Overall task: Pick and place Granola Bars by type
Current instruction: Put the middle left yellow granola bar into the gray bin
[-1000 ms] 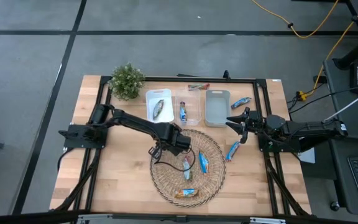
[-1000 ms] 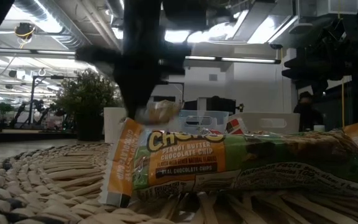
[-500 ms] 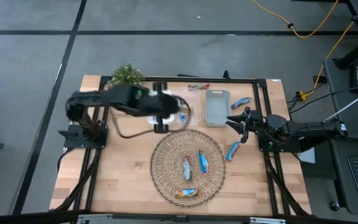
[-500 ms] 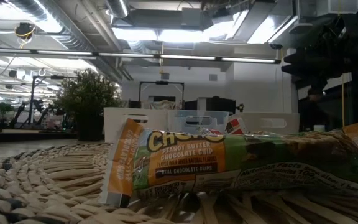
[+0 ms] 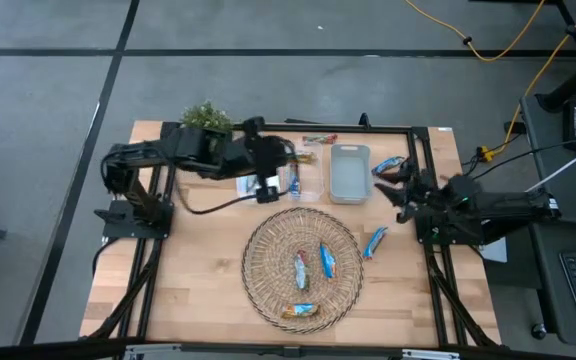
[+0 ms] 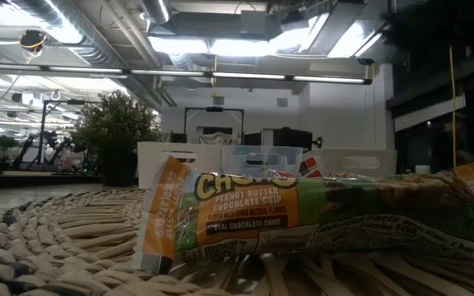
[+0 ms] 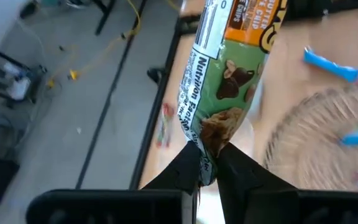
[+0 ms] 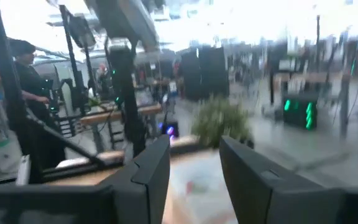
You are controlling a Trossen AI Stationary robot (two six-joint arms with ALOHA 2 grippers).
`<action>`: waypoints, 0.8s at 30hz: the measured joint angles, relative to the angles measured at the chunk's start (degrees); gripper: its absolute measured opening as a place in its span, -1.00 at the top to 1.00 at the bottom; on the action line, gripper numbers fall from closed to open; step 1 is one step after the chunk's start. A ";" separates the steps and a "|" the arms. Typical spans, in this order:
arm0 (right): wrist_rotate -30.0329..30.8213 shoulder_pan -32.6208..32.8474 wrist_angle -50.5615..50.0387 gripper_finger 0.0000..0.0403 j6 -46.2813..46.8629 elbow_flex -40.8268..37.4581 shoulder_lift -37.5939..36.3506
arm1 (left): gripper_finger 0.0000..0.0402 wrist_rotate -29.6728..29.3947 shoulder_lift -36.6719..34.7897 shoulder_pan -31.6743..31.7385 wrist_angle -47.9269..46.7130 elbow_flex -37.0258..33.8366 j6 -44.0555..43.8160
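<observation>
My left gripper (image 5: 286, 156) hangs over the row of bins at the table's far side, shut on a green and orange granola bar (image 7: 229, 81). My right gripper (image 5: 395, 181) is open in the air right of the grey bin (image 5: 349, 172), near a blue bar (image 5: 388, 165). Three bars lie in the wicker tray (image 5: 258, 250): two blue ones (image 5: 327, 261) and a green-orange one (image 6: 303, 218). Another blue bar (image 5: 374, 241) rests flat on the table right of the tray. A blue bar (image 5: 294, 180) lies in the clear bin. My left gripper pinches the green and orange bar between its two fingers (image 7: 182, 168) by the crimped end of the wrapper (image 7: 205, 146). The bar runs on past the fingertips in line with them. It is lifted clear of the table and the bins.
A white bin (image 5: 251, 183) sits mostly under my left arm. A potted plant (image 5: 205, 120) stands at the far left corner. One more bar (image 5: 319, 139) lies near the far edge behind the bins. A person stands in the room beyond the table (image 8: 23, 68).
My left gripper has risen from the tray's left rim and swung toward the far edge over the bins, carrying the bar with it. My right gripper has moved straight up, tipping upward.
</observation>
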 joint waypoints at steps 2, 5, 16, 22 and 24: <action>0.68 -0.02 -5.15 0.24 -5.16 7.92 2.76 | 0.87 0.46 1.61 1.12 4.94 -0.02 3.33; 1.26 -0.04 -14.44 0.12 -10.65 21.19 9.35 | 0.87 2.32 3.19 2.70 12.62 -0.02 8.05; -1.68 -0.13 -25.26 -0.30 -11.89 46.71 30.36 | 0.87 5.97 5.07 6.82 24.24 0.05 11.41; -3.93 -1.35 -19.92 -0.35 -12.01 48.75 40.17 | 0.87 6.61 7.26 7.16 25.82 -0.06 12.32; -4.93 -2.34 -16.30 -0.35 -11.96 48.75 42.34 | 0.87 6.61 7.28 6.96 25.69 -0.06 12.31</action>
